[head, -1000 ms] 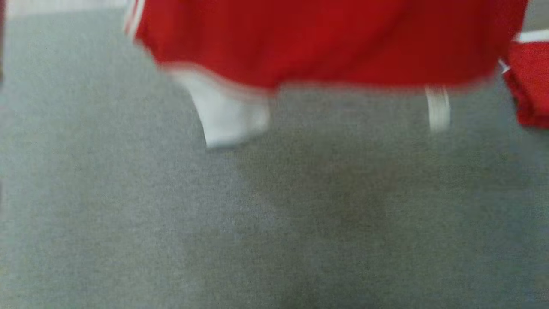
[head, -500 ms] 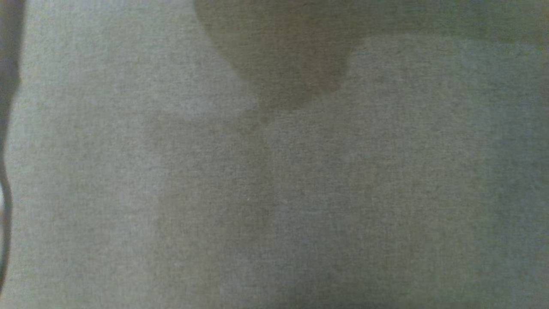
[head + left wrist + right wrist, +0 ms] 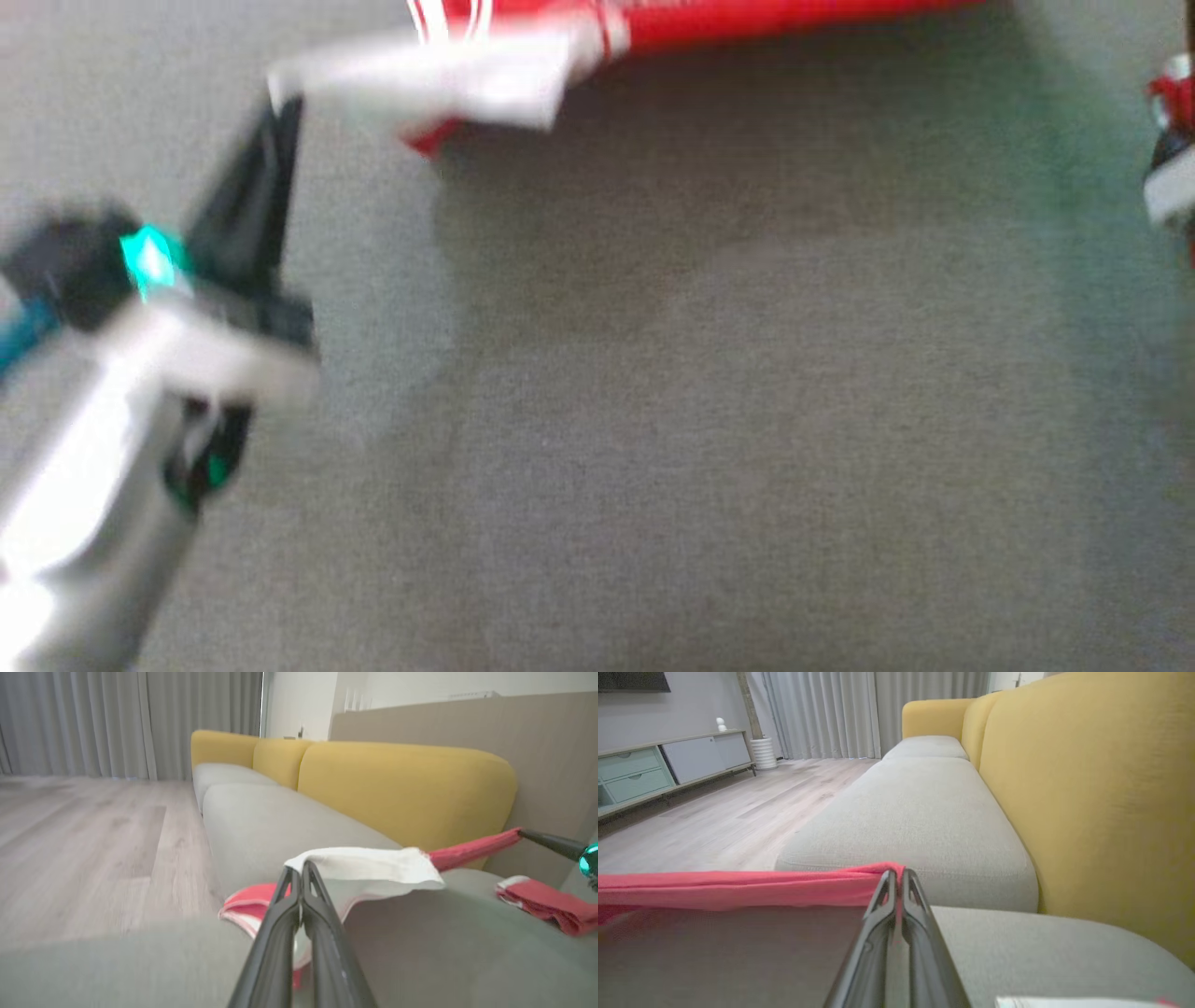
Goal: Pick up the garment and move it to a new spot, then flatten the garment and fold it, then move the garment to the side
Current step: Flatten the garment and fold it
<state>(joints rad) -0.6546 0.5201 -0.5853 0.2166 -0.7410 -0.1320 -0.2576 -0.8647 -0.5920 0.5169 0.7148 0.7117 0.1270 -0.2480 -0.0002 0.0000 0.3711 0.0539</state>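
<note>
The garment (image 3: 364, 863) is red with a white part and hangs stretched between both grippers just above the grey sofa seat (image 3: 709, 448). My left gripper (image 3: 301, 868) is shut on the white corner; in the head view that gripper (image 3: 280, 112) points up at the white cloth (image 3: 448, 79). My right gripper (image 3: 896, 875) is shut on the red edge (image 3: 738, 889), which runs off to that view's left. The left wrist view shows the right gripper's dark finger (image 3: 551, 842) at the red end (image 3: 472, 851).
Another red and white cloth (image 3: 546, 900) lies on the seat near the right gripper and shows blurred at the head view's right edge (image 3: 1172, 140). Yellow back cushions (image 3: 1087, 788) line the seat. Wooden floor (image 3: 93, 826) lies beyond the front edge.
The head view has shifted and is blurred. The garment hung across its top, then left the view; now it is a low stretched band at the top, with the left gripper in view.
</note>
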